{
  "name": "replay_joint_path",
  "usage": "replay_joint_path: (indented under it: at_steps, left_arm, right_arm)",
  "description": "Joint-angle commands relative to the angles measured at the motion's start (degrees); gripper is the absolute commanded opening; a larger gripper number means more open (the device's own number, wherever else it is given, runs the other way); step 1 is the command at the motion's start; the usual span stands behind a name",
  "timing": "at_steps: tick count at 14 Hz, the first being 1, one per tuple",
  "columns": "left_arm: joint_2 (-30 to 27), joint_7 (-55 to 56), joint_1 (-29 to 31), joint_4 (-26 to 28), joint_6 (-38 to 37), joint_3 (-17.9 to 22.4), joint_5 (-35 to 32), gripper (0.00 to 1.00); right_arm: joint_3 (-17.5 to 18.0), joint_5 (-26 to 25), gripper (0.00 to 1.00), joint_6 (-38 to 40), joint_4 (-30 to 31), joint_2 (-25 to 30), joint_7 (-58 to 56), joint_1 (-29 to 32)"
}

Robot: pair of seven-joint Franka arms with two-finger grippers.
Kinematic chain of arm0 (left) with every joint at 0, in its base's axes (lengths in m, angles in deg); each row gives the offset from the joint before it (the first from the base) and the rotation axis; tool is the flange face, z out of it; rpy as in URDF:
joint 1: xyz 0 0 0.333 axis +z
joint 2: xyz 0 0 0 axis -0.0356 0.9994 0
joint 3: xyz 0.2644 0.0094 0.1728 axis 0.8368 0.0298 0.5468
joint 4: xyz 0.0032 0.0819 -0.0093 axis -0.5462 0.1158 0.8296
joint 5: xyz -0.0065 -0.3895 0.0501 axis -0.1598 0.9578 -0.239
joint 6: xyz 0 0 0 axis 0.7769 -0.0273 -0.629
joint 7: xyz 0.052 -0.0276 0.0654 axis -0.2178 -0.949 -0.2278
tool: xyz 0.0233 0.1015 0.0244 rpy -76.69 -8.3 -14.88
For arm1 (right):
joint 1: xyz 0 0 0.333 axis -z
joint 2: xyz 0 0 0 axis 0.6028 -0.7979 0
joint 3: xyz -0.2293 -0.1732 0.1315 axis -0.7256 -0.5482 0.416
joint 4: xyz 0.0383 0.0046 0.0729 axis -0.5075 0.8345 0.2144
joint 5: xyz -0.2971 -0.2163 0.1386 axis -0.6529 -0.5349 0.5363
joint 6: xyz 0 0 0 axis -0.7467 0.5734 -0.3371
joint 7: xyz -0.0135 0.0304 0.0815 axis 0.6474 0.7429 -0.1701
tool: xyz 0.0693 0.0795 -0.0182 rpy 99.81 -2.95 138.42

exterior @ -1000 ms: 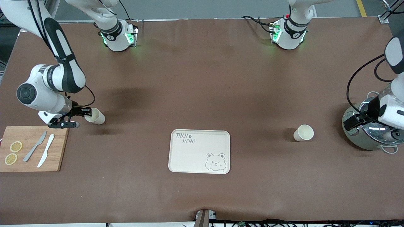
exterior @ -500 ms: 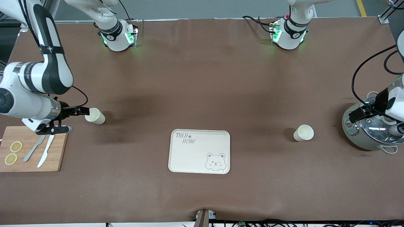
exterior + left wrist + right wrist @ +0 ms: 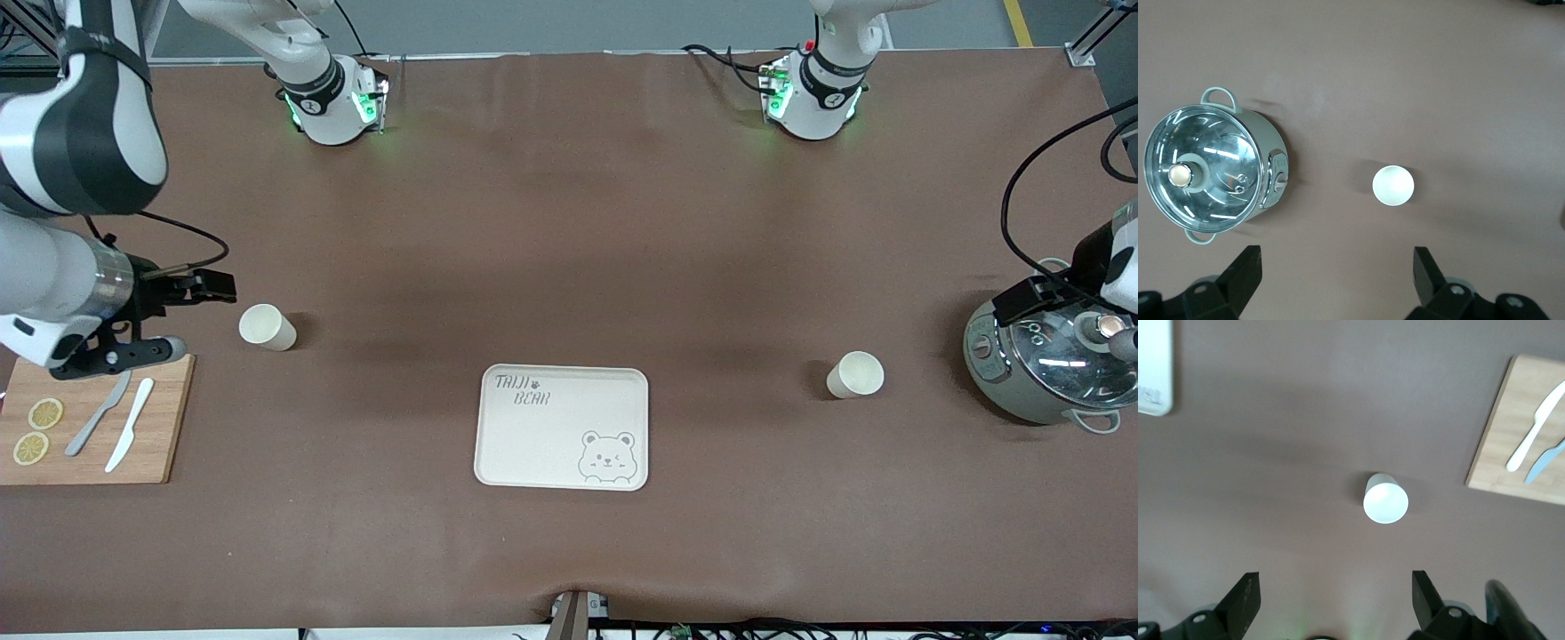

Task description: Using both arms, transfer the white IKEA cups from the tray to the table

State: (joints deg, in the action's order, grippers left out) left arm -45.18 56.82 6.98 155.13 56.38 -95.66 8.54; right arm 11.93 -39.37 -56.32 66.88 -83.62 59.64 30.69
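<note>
White cups upright on table, untouched; left end effector, right end effector both spread wide, empty.

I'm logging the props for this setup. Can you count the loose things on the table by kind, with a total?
Small cream-white tapered cups: 2
Cream bear-printed tray: 1
Grey-green pot with glass lid: 1
Wooden cutting board: 1
Knives on the board: 2
Lemon slices: 2
Total: 9
</note>
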Motion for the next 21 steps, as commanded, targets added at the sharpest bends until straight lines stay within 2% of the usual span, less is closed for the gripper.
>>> replay_joint_path:
  at_steps: [1, 3, 6, 9, 12, 14, 15, 17, 21]
  left_arm:
    - [-1.7, -1.6, 0.0, 0.1, -3.2, -0.7, -0.7, 1.0]
    - [-1.8, -4.2, -0.1, 0.1, -4.1, -1.0, -0.6, 1.0]
    - [-1.7, -4.7, -0.4, -0.1, -4.0, -1.6, -0.6, 1.0]
    - [-1.7, -4.4, -0.3, -0.1, -4.0, -3.9, -0.7, 1.0]
    - [-3.3, -5.1, -0.1, 0.0, -4.0, -4.1, -0.5, 1.0]
    - [-5.4, -5.3, 0.1, 0.6, -3.3, -3.8, 3.5, 1.0]
    - [-6.5, -5.3, -0.3, 1.6, -3.0, -3.4, 4.6, 1.0]
    - [-9.0, -5.5, -3.6, 4.2, -3.1, -0.5, 4.7, 1.0]
    - [-14.5, -8.6, -9.7, 11.2, -2.3, 8.2, 6.4, 1.0]
  right_arm:
    - [-0.1, -2.4, 1.0, 4.2, -7.6, 0.1, 0.2, -2.6]
    - [0.0, -1.8, 1.0, 4.5, -6.5, 4.6, 0.3, -3.2]
    - [-0.1, -2.0, 1.0, 5.5, -1.1, 11.1, 2.0, -3.5]
    - [-0.6, -1.6, 1.0, 4.2, 3.1, 14.7, 2.2, -2.6]
    - [-1.0, 1.1, 1.0, 0.9, 9.3, 19.4, 2.2, 1.0]
    - [-1.1, 1.1, 1.0, -1.6, 13.7, 23.5, 2.2, 1.0]
    - [-1.1, 1.1, 1.0, -2.2, 14.7, 23.9, 2.2, 1.0]
    - [-1.2, 1.2, 1.0, -2.3, 15.3, 23.8, 2.2, 1.8]
    - [-0.9, 1.2, 1.0, -1.9, 14.9, 23.6, 2.0, 2.9]
